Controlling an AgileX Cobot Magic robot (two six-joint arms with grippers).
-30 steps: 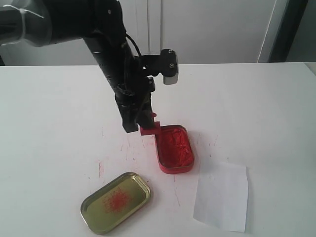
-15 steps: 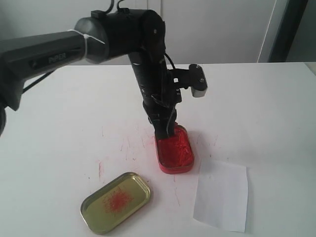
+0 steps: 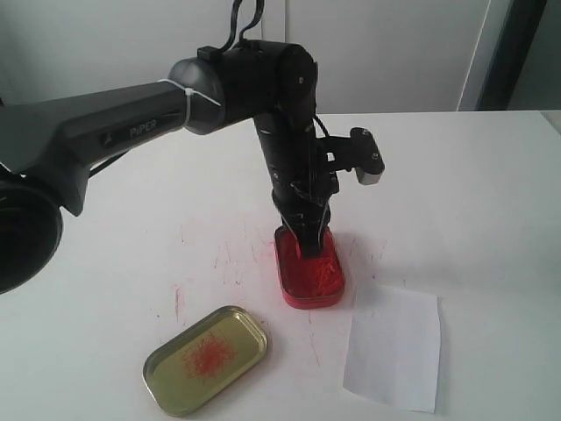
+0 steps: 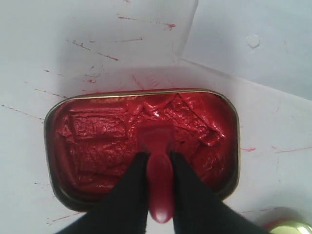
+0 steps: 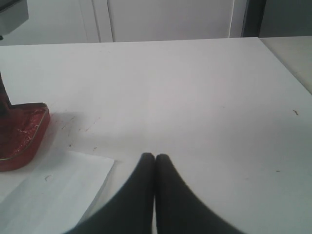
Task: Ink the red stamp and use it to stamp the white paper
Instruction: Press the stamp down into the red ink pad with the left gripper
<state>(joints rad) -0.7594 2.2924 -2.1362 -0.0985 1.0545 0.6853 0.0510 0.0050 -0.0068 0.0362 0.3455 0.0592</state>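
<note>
My left gripper (image 3: 308,246) is shut on the red stamp (image 4: 160,187), gripping its round knob between the black fingers (image 4: 127,195). The stamp's block base presses into the wrinkled red ink of the open red ink tin (image 3: 308,267) (image 4: 97,141). In the exterior view the stamp is hidden behind the gripper. The white paper (image 3: 394,346) (image 5: 53,190) lies flat to the right of the tin, nearer the front edge. My right gripper (image 5: 155,158) is shut on nothing, high over the table beside the paper; it does not show in the exterior view.
The gold tin lid (image 3: 205,358) with a red smudge lies at the front left of the ink tin. Faint red marks (image 3: 230,259) streak the white tabletop around the tin. The left arm (image 3: 175,96) reaches in from the left.
The left arm has swung right and lowered, carrying the stamp from beside the tin's far left corner down into the ink.
</note>
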